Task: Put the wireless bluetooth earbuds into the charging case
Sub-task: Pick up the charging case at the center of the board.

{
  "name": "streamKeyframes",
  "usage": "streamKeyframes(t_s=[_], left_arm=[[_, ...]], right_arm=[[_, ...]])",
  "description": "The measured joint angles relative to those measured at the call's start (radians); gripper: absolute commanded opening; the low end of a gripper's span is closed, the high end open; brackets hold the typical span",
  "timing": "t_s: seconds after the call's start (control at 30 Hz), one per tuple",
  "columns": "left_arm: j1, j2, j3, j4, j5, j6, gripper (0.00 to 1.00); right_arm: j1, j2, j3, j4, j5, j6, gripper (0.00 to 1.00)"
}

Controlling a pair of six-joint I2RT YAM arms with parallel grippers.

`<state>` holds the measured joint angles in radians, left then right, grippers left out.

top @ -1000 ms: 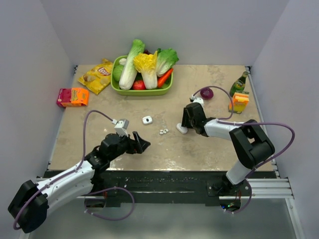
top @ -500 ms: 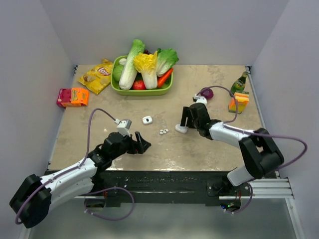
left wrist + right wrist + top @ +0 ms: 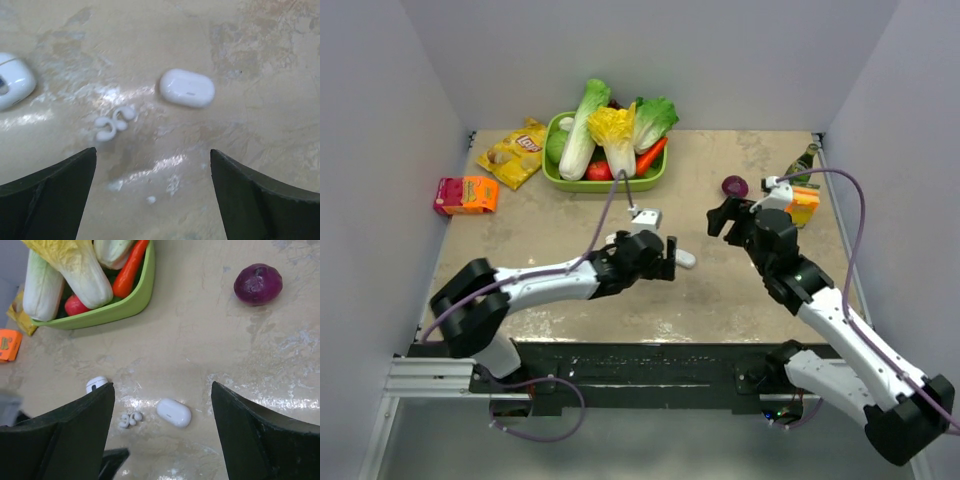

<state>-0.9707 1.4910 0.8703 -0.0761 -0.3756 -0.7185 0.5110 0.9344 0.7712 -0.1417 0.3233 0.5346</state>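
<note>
Left pincer point(image 3: 152, 152) low, jaws wide; right pincer point(image 3: 162, 386) raised, jaws wide.

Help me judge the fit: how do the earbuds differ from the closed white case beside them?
The earbuds are two tiny curled pieces lying against each other; the closed white case is one smooth pebble, much larger. The earbuds lie loose and exposed, while the case is shut. Both are white and rest, apart, on the table.
</note>
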Motion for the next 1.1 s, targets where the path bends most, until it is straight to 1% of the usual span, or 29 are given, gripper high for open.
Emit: streamKeyframes(t_s=[0.07,0.13,0.3,0.47,0.7,0.9,1.1], left_arm=[[-0.023,0.131,0.126,-0.019,-0.02,0.011,0.98],[-0.026,0.218,0.198,-0.023,-0.023,0.032,0.98],[-0.024,0.336,0.293,-0.031,-0.024,0.076,0.97],[-0.024,0.43,0.389,-0.039,-0.018,0.108,0.97],[-0.024,0.513,0.465,-0.066,-0.018,0.115,0.99],[-0.024,0.562,0.486,-0.087,-0.016,0.121,0.96],[-0.024,0.577,0.505,-0.099,-0.01,0.139,0.94]], right_arm=[[0.0,-0.073,-0.005,-0.043,-0.001,-0.005,0.82],[0.0,-0.133,-0.006,-0.082,-0.002,-0.012,0.82],[0.0,-0.269,-0.008,-0.179,-0.01,-0.019,0.83],[0.0,-0.361,-0.016,-0.224,-0.046,-0.018,0.83],[0.0,-0.374,-0.016,-0.262,-0.077,-0.018,0.84],[0.0,-0.372,-0.016,-0.265,-0.084,-0.018,0.84],[0.0,-0.372,-0.016,-0.266,-0.084,-0.018,0.84]])
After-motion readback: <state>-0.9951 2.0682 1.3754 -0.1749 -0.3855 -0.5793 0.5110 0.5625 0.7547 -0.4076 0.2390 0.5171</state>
